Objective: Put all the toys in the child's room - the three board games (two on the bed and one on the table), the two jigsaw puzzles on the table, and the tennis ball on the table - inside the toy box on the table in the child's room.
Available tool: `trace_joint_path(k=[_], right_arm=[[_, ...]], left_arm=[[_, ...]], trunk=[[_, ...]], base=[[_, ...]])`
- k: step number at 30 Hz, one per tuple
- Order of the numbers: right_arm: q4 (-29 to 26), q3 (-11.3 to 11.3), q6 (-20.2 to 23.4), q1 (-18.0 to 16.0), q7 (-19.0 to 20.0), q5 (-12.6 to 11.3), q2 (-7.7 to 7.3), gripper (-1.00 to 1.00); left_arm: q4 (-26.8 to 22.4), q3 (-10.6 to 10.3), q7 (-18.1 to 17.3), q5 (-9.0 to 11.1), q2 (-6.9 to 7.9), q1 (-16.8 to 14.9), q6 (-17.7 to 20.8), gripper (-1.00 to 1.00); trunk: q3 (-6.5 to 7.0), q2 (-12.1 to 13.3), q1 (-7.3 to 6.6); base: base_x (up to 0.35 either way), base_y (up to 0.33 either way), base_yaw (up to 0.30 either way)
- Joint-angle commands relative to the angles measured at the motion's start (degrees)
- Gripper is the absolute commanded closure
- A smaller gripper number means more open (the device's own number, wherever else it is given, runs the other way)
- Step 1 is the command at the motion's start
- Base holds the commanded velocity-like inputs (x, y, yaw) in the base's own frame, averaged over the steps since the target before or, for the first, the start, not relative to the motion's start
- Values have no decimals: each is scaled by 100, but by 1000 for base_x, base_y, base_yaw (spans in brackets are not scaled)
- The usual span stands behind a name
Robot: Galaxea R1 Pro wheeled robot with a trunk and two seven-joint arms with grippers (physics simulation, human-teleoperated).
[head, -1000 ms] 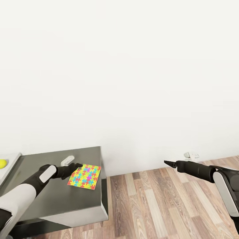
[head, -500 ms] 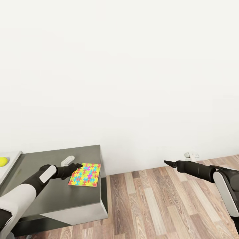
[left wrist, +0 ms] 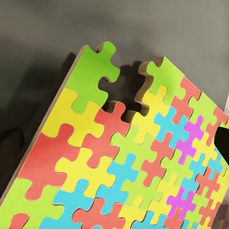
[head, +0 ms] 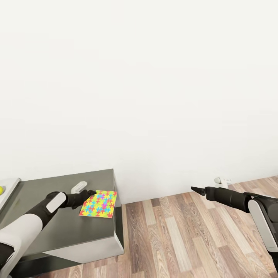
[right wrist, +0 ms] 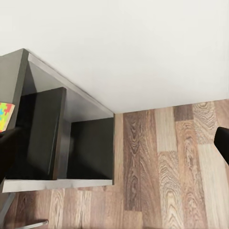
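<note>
Farthest left, yellow-green tennis ball (head: 2, 189) cut by the picture edge, on the pale counter (head: 11, 186). Next, dark grey cabinet (head: 77, 231), lower than the counter and just beside it. Over that top, left end effector (head: 90, 194) clenched on the near edge of the jigsaw puzzle (head: 98, 203); in the left wrist view, same puzzle tilted, raised off the dark surface, shadow beneath, one corner notched. Then white wall (head: 154, 96) and wood plank floor (head: 185, 239). Farther right, right end effector (head: 194, 189) out over the floor, well apart from the cabinet, grasping nothing; in the right wrist view, dark fingers (right wrist: 223, 143) spread wide, released. Just behind it, small white part of the same arm.
</note>
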Motion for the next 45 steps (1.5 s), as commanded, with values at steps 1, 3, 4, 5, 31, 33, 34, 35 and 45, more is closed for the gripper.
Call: trace_joint_path(k=[1,3,4,5,31,33,34,35,45], right_arm=[[-3,-7,25,-6,50,39,0,-100],[-2,-6,25,-6,50,39,0,-100],[-2,-6,25,-6,50,40,0,-100],[-2,-5,25,-6,50,39,0,-100],[-6,-14,25,-6,50,37,-9,-100],[-6,-15,25,-6,50,37,-9,-100],[-6,-15,25,-6,50,37,-9,-100],[-6,-15,25,-6,50,37,-9,-100],[-6,-17,25,-6,50,37,-9,-100]], left_arm=[[0,-23,-22,-5,4,-6,10,-100],[0,-24,-22,-5,4,-6,10,-100],[0,-22,-22,-5,4,-6,10,-100],[0,-23,-24,-5,4,-6,10,-100],[-9,-16,-31,-5,-5,-14,10,-100],[-9,-16,-31,-5,-5,-14,10,-100],[-9,-16,-31,-5,-7,-14,10,-100],[-9,-16,-31,-5,-8,-14,10,-100],[-9,-16,-31,-5,-13,-14,10,-100]], trunk=[[-10,-11,3],[-10,-11,3],[-10,-11,3],[-11,-11,3],[-11,-11,3],[-11,-11,3],[-11,-11,3],[-11,-11,3],[-12,-11,3]], base=[[0,0,-5],[0,0,-18],[0,0,-36],[0,0,-29],[-60,-39,-30],[0,0,0],[0,0,-20],[0,0,-46],[0,0,-57]])
